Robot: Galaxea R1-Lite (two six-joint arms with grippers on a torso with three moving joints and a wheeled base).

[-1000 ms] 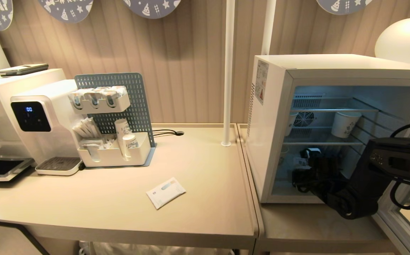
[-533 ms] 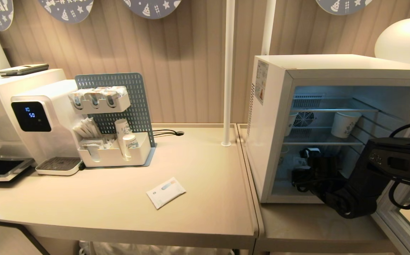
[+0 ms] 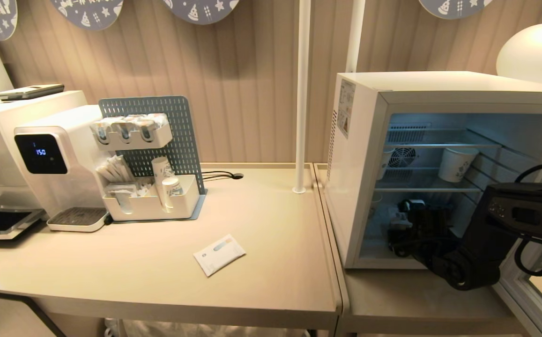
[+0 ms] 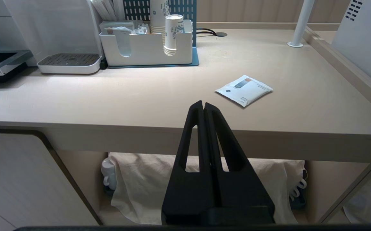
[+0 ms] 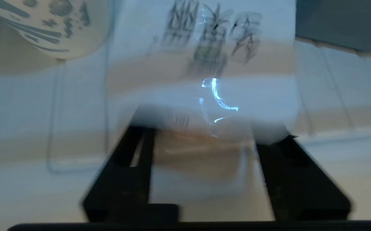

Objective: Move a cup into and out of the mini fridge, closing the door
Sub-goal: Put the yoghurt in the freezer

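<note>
The right gripper [image 5: 204, 133] is deep inside the mini fridge [image 3: 360, 140], in the compartment under the lower wire shelf. The cup [image 5: 201, 96] sits right there between its fingers [image 5: 130, 166]. In the right wrist view the fingers look spread wider than the tub's body, flanking it rather than pinching it, though blur makes contact hard to rule out. In the head view the tub is mostly hidden behind the gripper.

I'd call this the placing step: cup in the fridge, grip looking slack. The next move calls for a straight pull back out of the fridge mouth, keeping the fingers off the tub's wide foil lid and staying under the shelf above. On that shelf, a taller printed paper cup [image 3: 456, 164] stands near the rear fan. Then comes the door [image 3: 516, 292], swung wide open to the fridge's right, with only its lower edge in view.

The left gripper [image 4: 203, 106] is parked low in front of the surface [image 3: 261, 224], well left of the fridge, its fingers pressed together.

On the beige surface left of the fridge lies a flat white sachet [image 3: 219, 254]. Farther left are a white organiser [image 3: 151, 206] with a blue pegboard and stacked cups, and a water dispenser [image 3: 55, 159]. A white pole [image 3: 301, 93] rises just beside the fridge's left wall, against a ribbed panelled wall. A globe lamp [image 3: 535, 51] shows above the fridge's top.
</note>
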